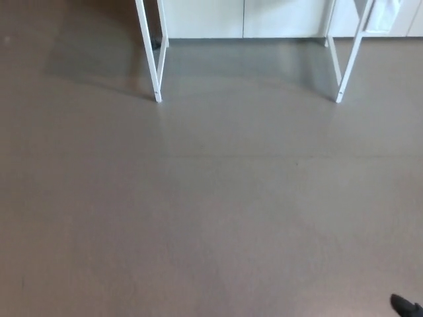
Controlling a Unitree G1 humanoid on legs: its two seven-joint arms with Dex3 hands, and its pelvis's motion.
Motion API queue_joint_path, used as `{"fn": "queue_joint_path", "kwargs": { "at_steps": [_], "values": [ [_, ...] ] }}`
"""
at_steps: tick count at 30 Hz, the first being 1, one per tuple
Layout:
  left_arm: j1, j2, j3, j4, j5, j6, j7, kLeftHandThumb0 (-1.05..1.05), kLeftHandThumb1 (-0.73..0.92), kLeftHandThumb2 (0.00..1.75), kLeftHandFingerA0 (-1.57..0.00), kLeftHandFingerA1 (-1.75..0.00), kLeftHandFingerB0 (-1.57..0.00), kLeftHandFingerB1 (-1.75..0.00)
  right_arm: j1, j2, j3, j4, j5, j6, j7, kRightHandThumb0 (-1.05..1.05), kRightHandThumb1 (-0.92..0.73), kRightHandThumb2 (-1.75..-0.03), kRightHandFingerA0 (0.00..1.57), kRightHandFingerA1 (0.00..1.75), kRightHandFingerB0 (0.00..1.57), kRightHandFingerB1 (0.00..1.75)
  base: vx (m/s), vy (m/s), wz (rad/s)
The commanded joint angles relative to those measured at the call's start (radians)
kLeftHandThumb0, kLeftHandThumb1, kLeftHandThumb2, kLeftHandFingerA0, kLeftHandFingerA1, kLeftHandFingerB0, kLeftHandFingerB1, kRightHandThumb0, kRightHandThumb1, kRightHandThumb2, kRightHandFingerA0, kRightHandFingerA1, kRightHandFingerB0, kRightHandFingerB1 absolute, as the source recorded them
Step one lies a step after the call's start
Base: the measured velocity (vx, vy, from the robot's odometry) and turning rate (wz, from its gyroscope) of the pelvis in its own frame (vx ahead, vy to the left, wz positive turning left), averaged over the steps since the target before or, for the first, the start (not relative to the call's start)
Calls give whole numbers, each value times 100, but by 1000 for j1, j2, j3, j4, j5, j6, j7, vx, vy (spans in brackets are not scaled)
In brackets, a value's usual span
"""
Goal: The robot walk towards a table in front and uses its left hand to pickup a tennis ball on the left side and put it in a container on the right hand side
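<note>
Only the white legs of the table show in the head view: the left leg (151, 53) and the right leg (349, 56) reach down to the grey floor at the top of the picture. The tabletop, the tennis ball and the container are out of the frame. A small black tip (404, 306) pokes in at the bottom right corner; what part of the robot it is I cannot tell. The left hand does not show.
Grey floor (211, 198) fills most of the view. White cabinet fronts (244, 18) run along the wall behind the table legs. Something pale hangs by the right leg (382, 16).
</note>
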Motion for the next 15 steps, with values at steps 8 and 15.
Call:
{"fn": "queue_joint_path", "kwargs": {
  "at_steps": [8,15],
  "values": [
    [18,1,-6,-26,2,-44,19,-24,47,57,-20,-41,-22,-30,-2,-18,15,-34,-42,85,-32,9,-81,-77,3,26,3,21,245,118,-4],
    [22,-18,11,-11,-5,-76,39,-21,47,56,-23,-41,-25,-30,-3,-13,14,-29,-44,103,-40,7,-79,-81,0,21,0,18,302,109,-3]
  ]
}}
